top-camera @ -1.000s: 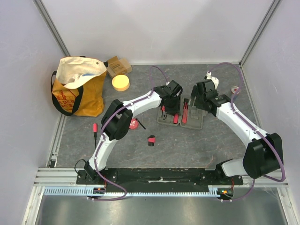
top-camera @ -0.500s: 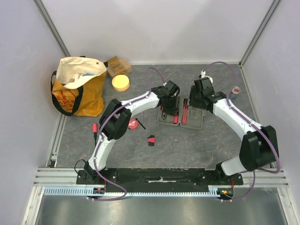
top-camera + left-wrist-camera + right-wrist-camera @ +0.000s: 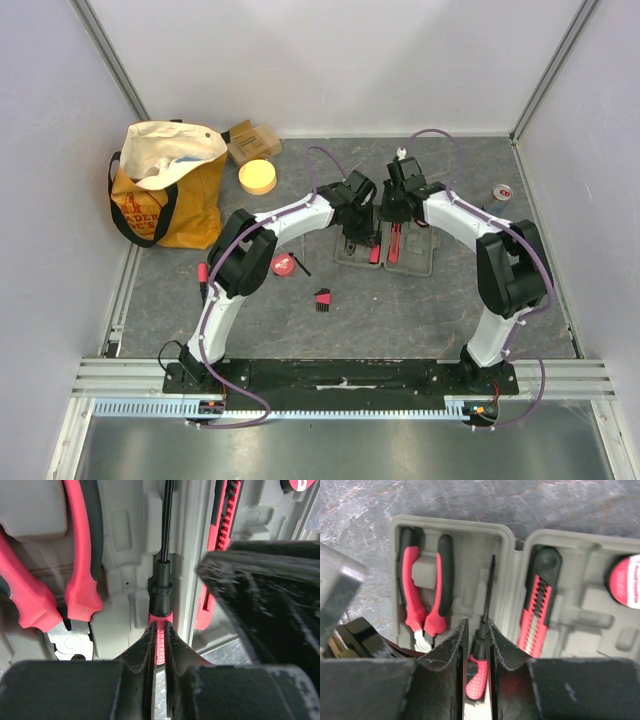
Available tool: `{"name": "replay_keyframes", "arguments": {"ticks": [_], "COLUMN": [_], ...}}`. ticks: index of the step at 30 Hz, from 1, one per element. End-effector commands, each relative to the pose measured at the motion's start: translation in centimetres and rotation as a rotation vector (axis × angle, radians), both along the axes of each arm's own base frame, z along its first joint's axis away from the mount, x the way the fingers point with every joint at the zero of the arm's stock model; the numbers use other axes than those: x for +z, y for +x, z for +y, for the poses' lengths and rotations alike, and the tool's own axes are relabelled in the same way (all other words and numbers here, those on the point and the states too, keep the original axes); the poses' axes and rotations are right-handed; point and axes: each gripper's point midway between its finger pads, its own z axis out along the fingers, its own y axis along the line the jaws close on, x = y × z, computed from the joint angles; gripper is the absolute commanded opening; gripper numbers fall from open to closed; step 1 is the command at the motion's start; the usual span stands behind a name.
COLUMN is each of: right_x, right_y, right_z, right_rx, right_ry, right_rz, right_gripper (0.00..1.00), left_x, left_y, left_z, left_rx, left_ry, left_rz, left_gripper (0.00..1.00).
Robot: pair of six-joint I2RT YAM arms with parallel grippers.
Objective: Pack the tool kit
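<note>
The left tool point(image 3: 159, 626) presses on the red screwdriver point(image 3: 161, 587) at its slot in the case point(image 3: 470, 560). Next, push it down. I cannot tell if the right tool point(image 3: 477, 625) holds anything.

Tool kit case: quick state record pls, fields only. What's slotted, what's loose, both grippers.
case: tool kit case open, lying flat on the table
slotted: pliers, utility knife
in progress: screwdriver lying along the middle slot
left arm: left gripper, fingers shut empty against the screwdriver's red handle
right arm: right gripper, fingers hover above the case
loose: loose screwdriver, hex key set, red round item, all left of the case
</note>
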Motion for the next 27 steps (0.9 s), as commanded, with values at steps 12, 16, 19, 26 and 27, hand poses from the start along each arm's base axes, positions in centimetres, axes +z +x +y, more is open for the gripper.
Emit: {"name": "replay_keyframes", "arguments": {"ticks": [12, 16, 19, 26, 27], "right_x": [-1.4, -2.7, -3.0, -3.9, -4.1], "right_y": [4.3, 4.1, 4.1, 4.2, 4.3], "right_z": [0.9, 0.5, 0.1, -0.4, -0.5], "right_rx": [-0.061, -0.075, -0.089, -0.099, -0.100], "right_ry": [-0.071, -0.096, -0.118, -0.162, -0.168], "right_rz": [-0.033, -0.008, -0.007, 0.000, 0.002], "right_gripper": [0.09, 0.06, 0.06, 0.06, 0.05], "left_x": [-0.5, -0.7, -0.7, -1.0, -1.1], "left_y": [-0.9, -1.0, -1.0, -1.1, -1.2], "left_z": [1.1, 1.2, 1.3, 1.1, 1.2], "left_rx": [-0.013, -0.017, -0.020, -0.034, -0.033], "left_ry": [0.034, 0.029, 0.027, 0.022, 0.025], "left_rz": [0.055, 0.070, 0.072, 0.085, 0.086], "left_gripper": [0.10, 0.09, 0.09, 0.09, 0.09]}}
